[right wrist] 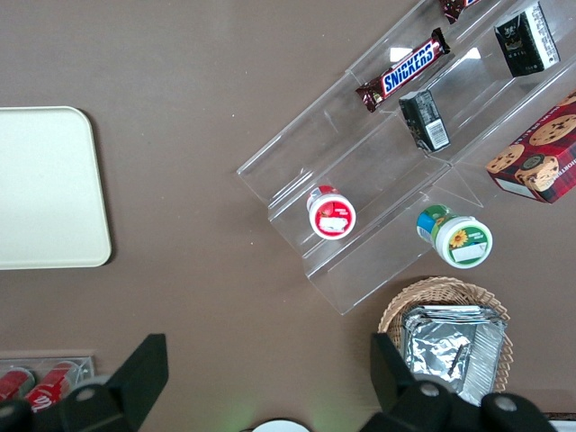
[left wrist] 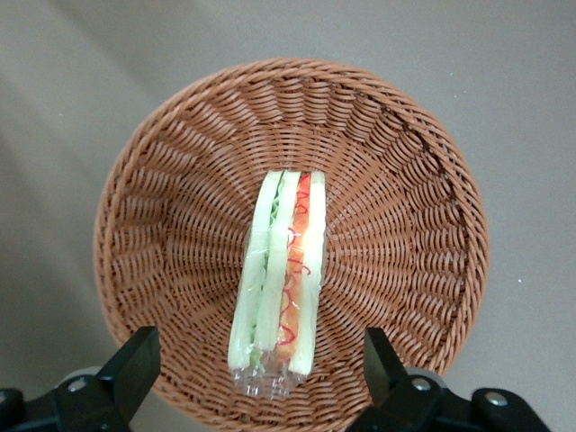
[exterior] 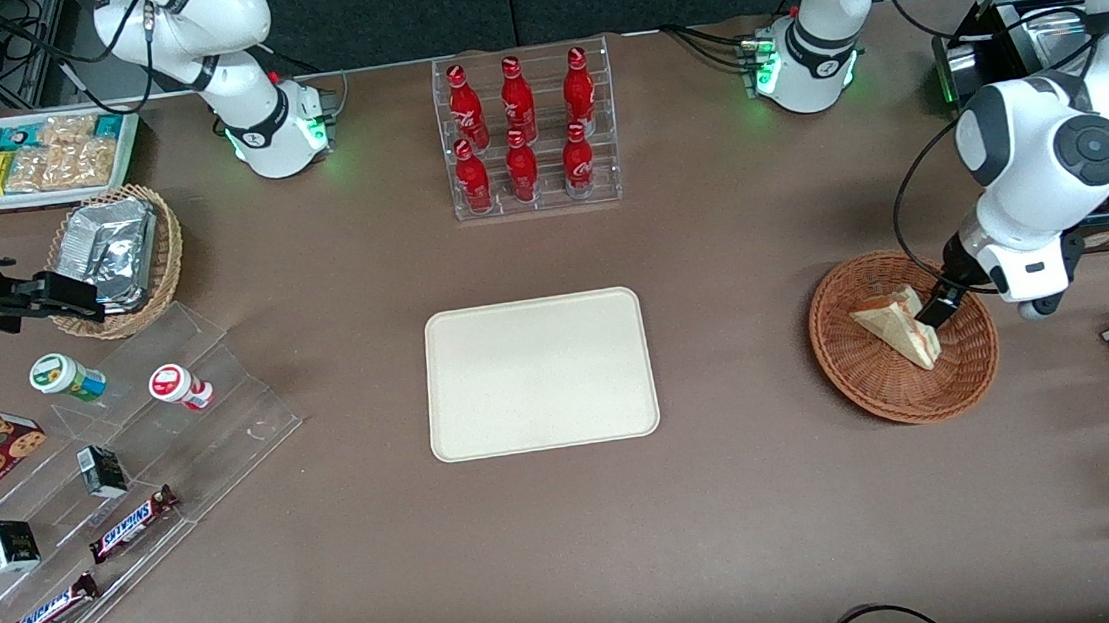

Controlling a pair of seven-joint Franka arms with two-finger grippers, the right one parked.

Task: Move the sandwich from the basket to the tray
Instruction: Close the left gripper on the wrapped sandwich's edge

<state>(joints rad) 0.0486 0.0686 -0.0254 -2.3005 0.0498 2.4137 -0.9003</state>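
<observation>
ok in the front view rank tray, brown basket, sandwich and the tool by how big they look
1. tray
2. basket
3. sandwich
4. tool, open over the basket beside the sandwich; mostly hidden by the arm, so its rank is unsure.

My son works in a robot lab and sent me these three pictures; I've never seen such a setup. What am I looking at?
These are two white robot arms at a brown table. One picture looks down on the table from the front; the other two come from cameras on the arms' wrists.

The working arm's tool, two black fingers spread open, hangs over the round reddish-brown wicker basket, fingers on either side of the triangular wrapped sandwich lying in it. It holds nothing yet.

In the middle of the table lies the flat cream-white tray, with nothing on it. Also there: a clear rack of red bottles, Snickers bars on clear steps, and a lighter wicker basket of foil packets.
</observation>
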